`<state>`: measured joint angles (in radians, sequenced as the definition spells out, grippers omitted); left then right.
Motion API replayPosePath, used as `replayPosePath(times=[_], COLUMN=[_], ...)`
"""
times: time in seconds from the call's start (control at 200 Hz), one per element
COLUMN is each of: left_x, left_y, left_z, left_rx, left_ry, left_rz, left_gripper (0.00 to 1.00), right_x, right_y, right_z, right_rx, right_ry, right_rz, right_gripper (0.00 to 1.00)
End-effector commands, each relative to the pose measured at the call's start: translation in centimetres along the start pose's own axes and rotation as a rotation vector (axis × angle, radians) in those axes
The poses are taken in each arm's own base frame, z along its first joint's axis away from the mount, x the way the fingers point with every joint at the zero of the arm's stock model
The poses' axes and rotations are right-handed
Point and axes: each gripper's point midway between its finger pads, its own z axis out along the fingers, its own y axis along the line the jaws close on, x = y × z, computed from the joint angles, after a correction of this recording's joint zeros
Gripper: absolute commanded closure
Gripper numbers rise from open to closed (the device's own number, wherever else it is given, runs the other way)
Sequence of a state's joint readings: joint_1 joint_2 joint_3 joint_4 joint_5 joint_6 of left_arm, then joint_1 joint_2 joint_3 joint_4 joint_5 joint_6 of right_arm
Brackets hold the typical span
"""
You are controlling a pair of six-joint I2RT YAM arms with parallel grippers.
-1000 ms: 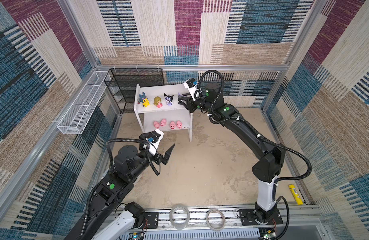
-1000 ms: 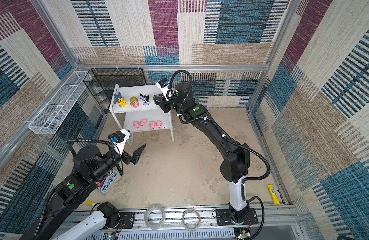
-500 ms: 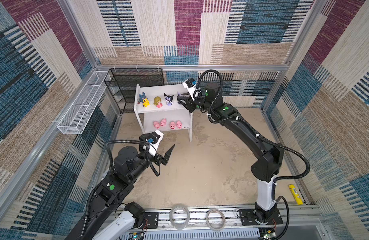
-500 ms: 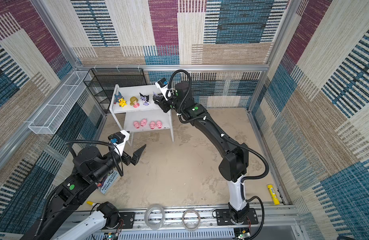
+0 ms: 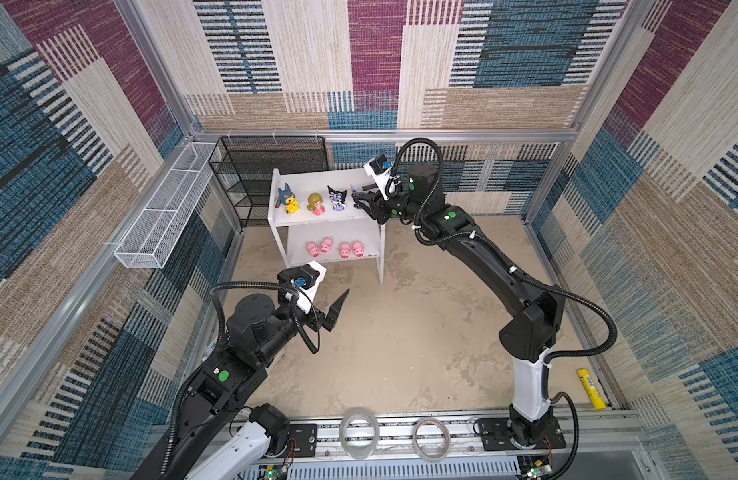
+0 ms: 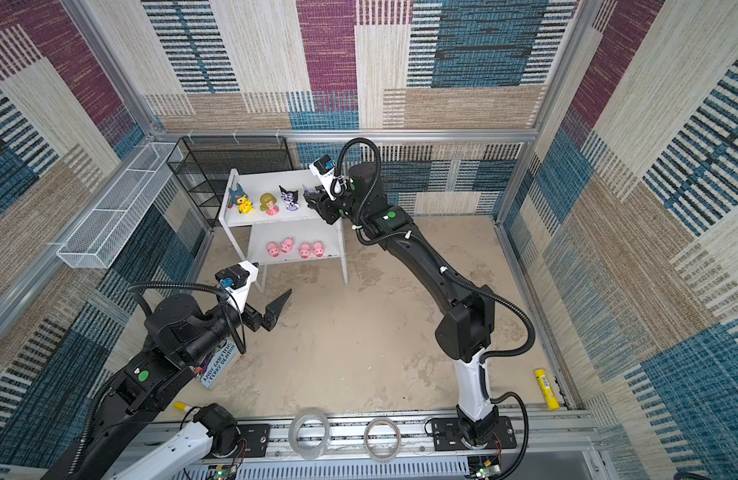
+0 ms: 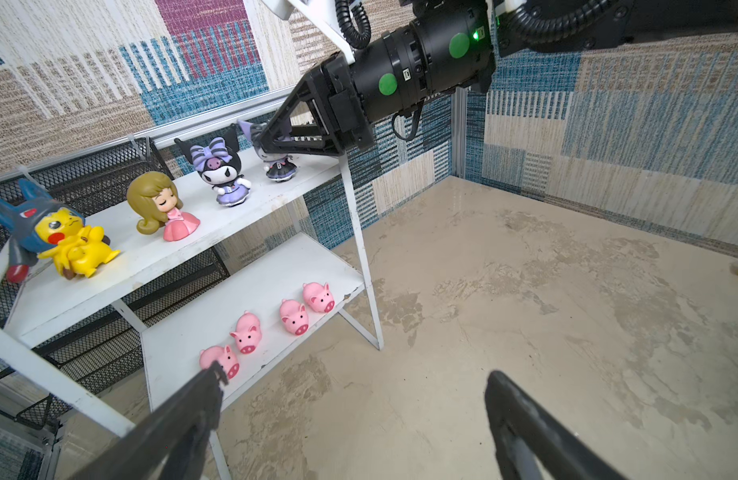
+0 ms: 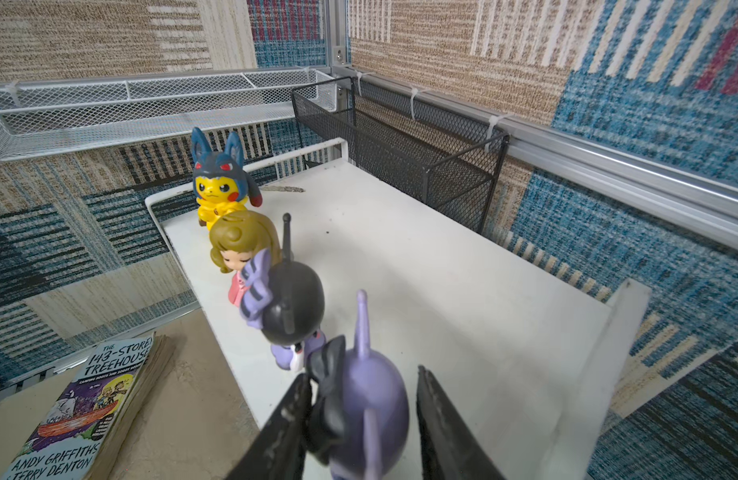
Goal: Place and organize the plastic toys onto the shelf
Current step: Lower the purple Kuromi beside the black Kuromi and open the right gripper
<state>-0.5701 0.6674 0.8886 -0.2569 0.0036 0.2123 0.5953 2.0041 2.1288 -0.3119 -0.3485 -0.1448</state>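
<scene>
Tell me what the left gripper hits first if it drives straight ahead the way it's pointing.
Most likely the shelf, at its front leg on the right arm's side: the open left gripper is aimed about there. Depth is unclear; it could slip past onto floor.

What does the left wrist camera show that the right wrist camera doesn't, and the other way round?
Only the left wrist view: four pink pigs on the lower tier of the shelf, the right claw seen from the side, and the left claw, open. Only the right wrist view: the paperback book and the white wire basket. Both: the top tier with the yellow hooded figure, the blond doll and two black-and-purple figures, one between the right claw's fingers, plus the black mesh rack.
</scene>
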Motion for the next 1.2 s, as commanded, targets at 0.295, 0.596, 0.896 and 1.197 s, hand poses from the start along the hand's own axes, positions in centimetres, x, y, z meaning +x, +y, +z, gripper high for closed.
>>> replayPosePath(times=[0.295,0.596,0.896,1.197], left_x=[-1.0,-0.8,-0.8,-0.8], left_y=[0.4,0.4,0.4,0.4], left_z=[-0.1,0.0,0.0,-0.1], left_rx=[-0.02,-0.023,-0.023,-0.023], left_ry=[-0.042,-0.038,-0.042,-0.04], left_rz=[0.025,0.024,0.025,0.025], left_gripper=[0.01,0.01,0.01,0.01], right_x=[-0.1,-0.2,-0.6,-1.9], right_y=[0.3,0.4,0.0,-1.4], right_z=[0.0,-0.1,-0.4,-0.2], right_rx=[-0.011,-0.011,0.016,0.076], right_ry=[0.005,0.002,-0.006,0.012], right_rz=[-0.006,-0.005,-0.009,-0.031], right_gripper=[0.58,0.62,0.61,0.56])
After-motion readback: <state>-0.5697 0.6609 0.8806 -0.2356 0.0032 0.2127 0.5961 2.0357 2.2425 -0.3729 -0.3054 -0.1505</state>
